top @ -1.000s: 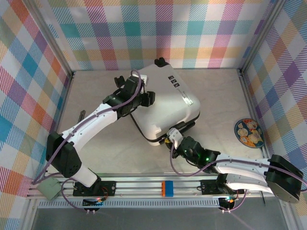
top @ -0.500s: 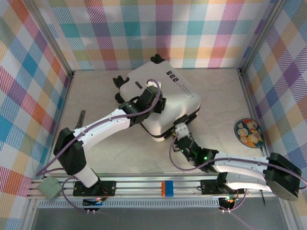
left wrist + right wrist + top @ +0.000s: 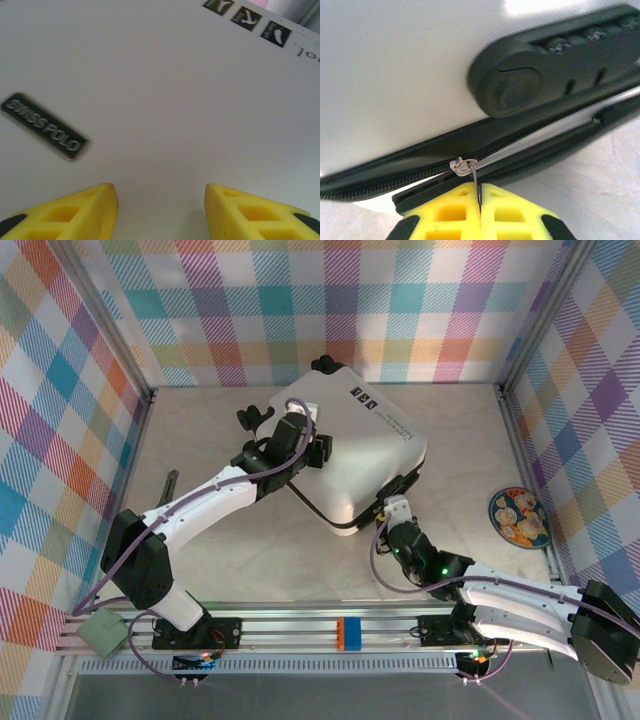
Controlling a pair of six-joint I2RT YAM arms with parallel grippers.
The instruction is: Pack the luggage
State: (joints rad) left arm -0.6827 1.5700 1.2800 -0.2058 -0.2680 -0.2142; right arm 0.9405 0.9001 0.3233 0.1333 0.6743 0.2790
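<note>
Plaid walls (image 3: 330, 310); luggage (image 3: 370, 460) badge (image 3: 44, 126) "SWISS POLO"; left end effector (image 3: 160, 197) parted; right end effector (image 3: 480, 189) pinches zipper pull (image 3: 476, 177).

White hard-shell luggage (image 3: 350, 445) is lying flat and askew toward the table's (image 3: 250, 550) back wall, lid down, its zipper (image 3: 462, 165) apparently sitting partly undone.

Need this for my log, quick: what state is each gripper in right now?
Left gripper: open, nothing between its fingers, over the luggage shell.
Right gripper: shut on the luggage's zipper pull.
</note>
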